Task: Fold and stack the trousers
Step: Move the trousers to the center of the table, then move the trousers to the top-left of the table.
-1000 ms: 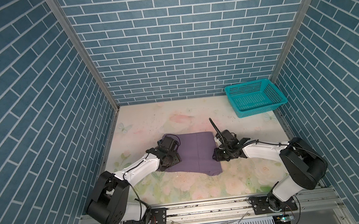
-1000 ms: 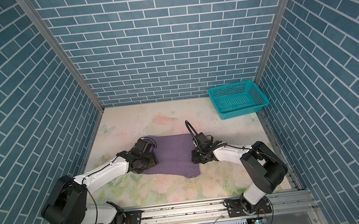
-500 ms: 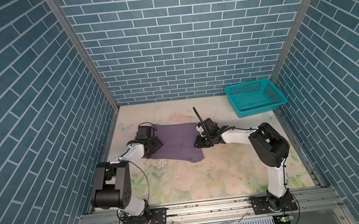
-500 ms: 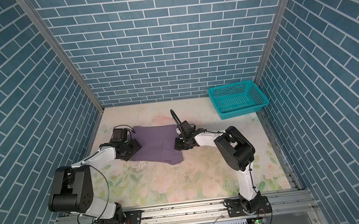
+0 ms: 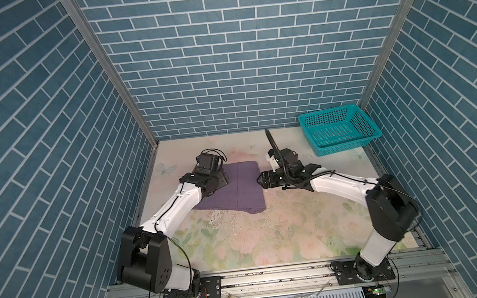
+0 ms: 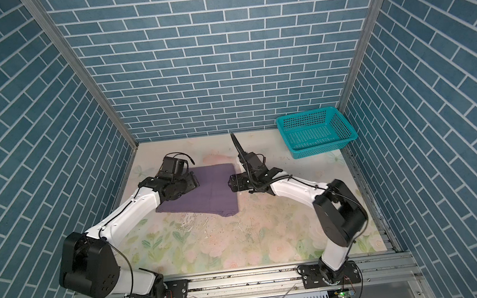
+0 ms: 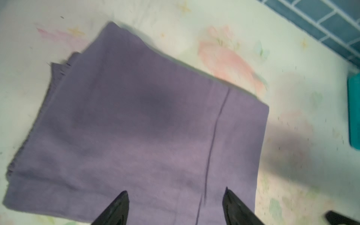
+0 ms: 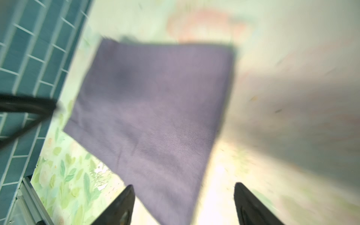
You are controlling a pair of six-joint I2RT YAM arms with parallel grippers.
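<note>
Trousers: the trousers (image 5: 239, 186) are lying folded into a flat, roughly square purple stack, left of the middle and toward the rear, between the two grippers (the left wrist view (image 7: 146, 126) is showing layered edges along one side and a seam line running down from the top edge).
Left gripper: the left gripper (image 5: 223, 178) is sitting over the stack's left edge, its jaws standing wide apart above the cloth (image 7: 175, 191) and clasping nothing; whether it is touching the fabric cannot be told.
Right gripper: the right gripper (image 5: 260, 180) is pointing at the stack's right edge, just beside it, its jaws spread wide (image 8: 183, 185) and holding nothing (this wrist view is blurred).
Basket: the teal mesh basket (image 5: 342, 144) is standing at the rear right corner, well apart from the trousers.
Counter: the floral-print counter (image 5: 270, 237) is carrying the stack and the basket.
</note>
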